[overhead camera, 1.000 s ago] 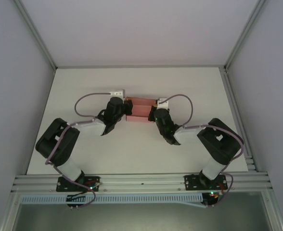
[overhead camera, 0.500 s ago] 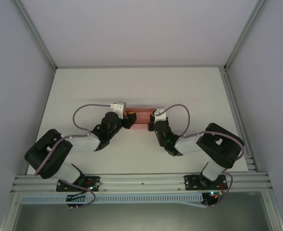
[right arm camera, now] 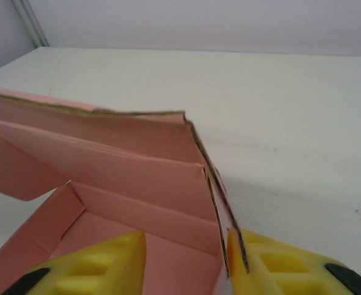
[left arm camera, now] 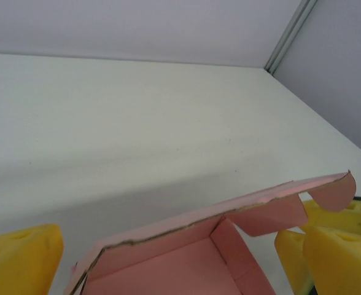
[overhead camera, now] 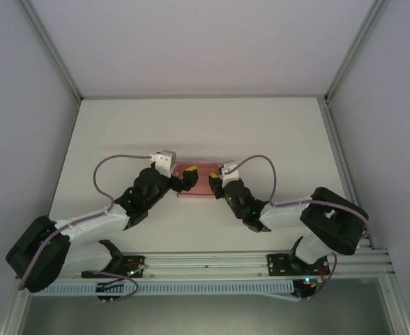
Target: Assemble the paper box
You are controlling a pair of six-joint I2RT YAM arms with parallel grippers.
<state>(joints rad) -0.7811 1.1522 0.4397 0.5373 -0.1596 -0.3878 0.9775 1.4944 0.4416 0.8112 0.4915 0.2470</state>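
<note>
- Box [overhead camera: 195,183] of salmon-pink card lies on the white tabletop [overhead camera: 191,125] with its open side up. It sits between the two arms, one tool at each short end.
- Left tool [overhead camera: 188,179] is at the box's left end. Right tool [overhead camera: 214,184] is at the box's right end.
- In the left wrist view, the left tool [left arm camera: 174,267] has its jaws wide apart. Its yellow fingers [left arm camera: 22,258] stand on either side of the box [left arm camera: 186,261] and clamp nothing.
- A tall panel rises along one long side of the box. Its top edge is rough and ends in a rounded tab [left arm camera: 341,189].
- In the right wrist view, the right tool [right arm camera: 183,270] has its jaws partly apart, straddling the end wall [right arm camera: 212,209] of the box [right arm camera: 125,178].
- One finger [right arm camera: 279,270] lies against the outside of that wall. The other finger [right arm camera: 94,270] is over the box's inside, with a gap to the wall.
- The box's long wall there shows as folded layers of card.
</note>
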